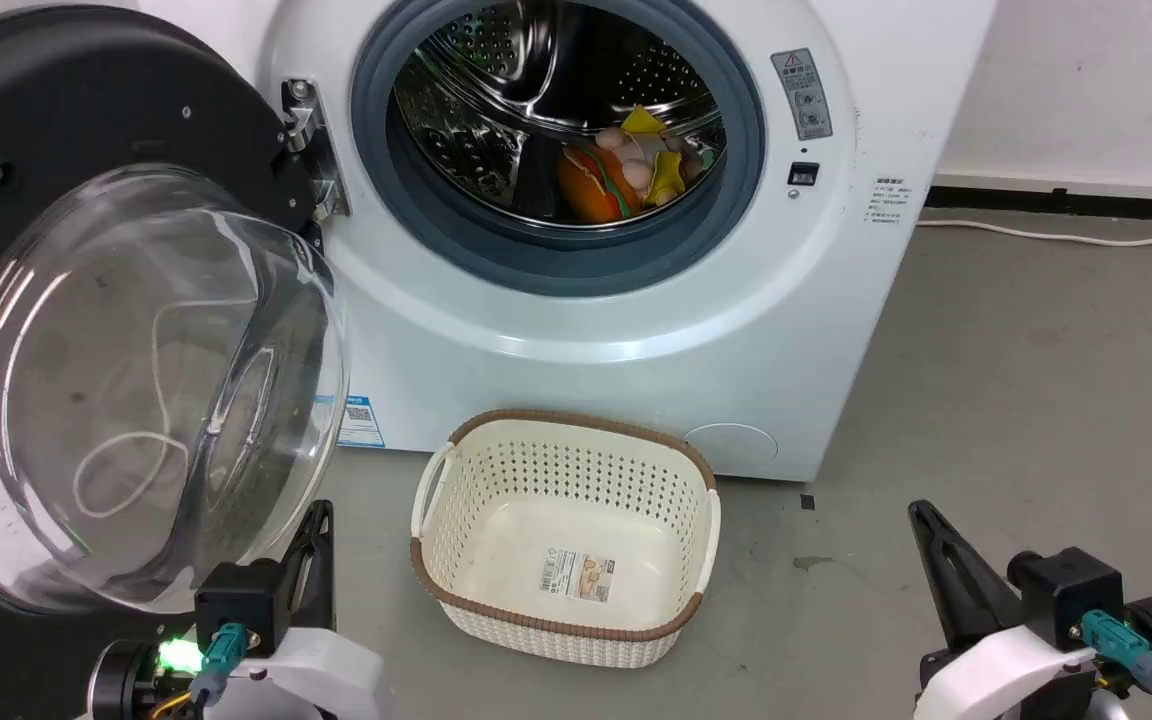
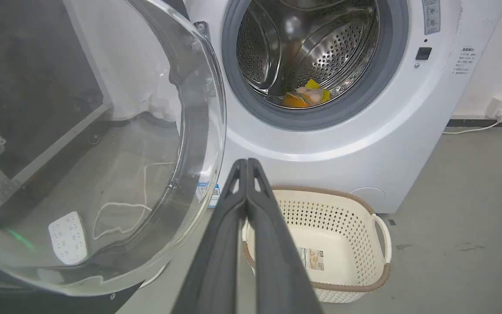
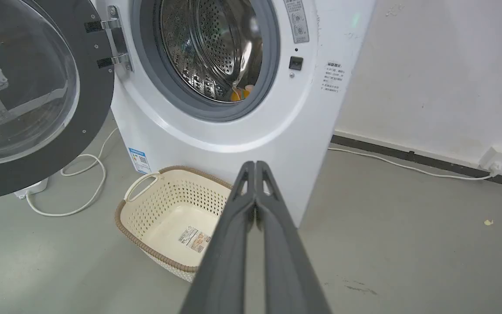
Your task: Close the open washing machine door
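**A plain laundry corner, closer to a test room than a home**

We see a laundry spot in a bare, utilitarian room. A big white front-loading washing machine stands directly on a smooth grey floor. It is set against a blank white painted wall with a black skirting strip at its foot. Its round black-rimmed glass door hangs open. A cream perforated plastic laundry basket with a brown rim sits in front.

A thin white cable runs along the wall to a white wall socket. Another white looped cord trails over the floor by a white power strip. Colourful toy-like items lie in the perforated steel drum, which suggests a trial setup to us.
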Available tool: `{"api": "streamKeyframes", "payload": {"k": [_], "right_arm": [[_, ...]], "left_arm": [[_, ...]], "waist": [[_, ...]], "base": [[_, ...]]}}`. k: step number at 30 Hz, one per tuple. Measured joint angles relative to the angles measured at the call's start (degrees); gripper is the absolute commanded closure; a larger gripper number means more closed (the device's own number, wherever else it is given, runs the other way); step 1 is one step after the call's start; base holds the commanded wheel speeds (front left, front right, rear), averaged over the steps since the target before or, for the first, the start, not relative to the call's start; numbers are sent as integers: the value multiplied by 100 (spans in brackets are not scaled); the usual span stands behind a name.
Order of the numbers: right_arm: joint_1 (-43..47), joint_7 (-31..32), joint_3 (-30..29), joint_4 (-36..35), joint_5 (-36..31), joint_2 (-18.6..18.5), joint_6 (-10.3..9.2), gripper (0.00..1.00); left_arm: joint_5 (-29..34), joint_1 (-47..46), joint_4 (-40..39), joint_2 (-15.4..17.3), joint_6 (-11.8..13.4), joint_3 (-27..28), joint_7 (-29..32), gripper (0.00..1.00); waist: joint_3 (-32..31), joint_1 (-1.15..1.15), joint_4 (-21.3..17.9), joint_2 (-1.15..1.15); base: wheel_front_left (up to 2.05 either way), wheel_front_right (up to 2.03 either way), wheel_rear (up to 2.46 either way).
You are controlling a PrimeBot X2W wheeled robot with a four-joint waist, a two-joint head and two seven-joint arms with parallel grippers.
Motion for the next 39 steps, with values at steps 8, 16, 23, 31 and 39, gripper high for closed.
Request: {"api": "streamKeyframes", "payload": {"k": [8,16,23,31,39], "right_arm": [[0,0,0,0,0,0,0,100],[0,0,0,0,0,0,0,100],[0,0,1,0,0,0,0,100],[0,0,1,0,0,0,0,100],[0,0,1,0,0,0,0,100]], "left_arm": [[0,0,0,0,0,0,0,100],[0,0,0,0,0,0,0,100],[0,0,0,0,0,0,0,100],[0,0,0,0,0,0,0,100],[0,0,0,0,0,0,0,100]], "waist": [[0,0,0,0],[0,0,0,0],[0,0,0,0],[0,0,0,0],[0,0,0,0]], "base": [[0,0,0],[0,0,0],[0,0,0],[0,0,0],[0,0,0]]}}
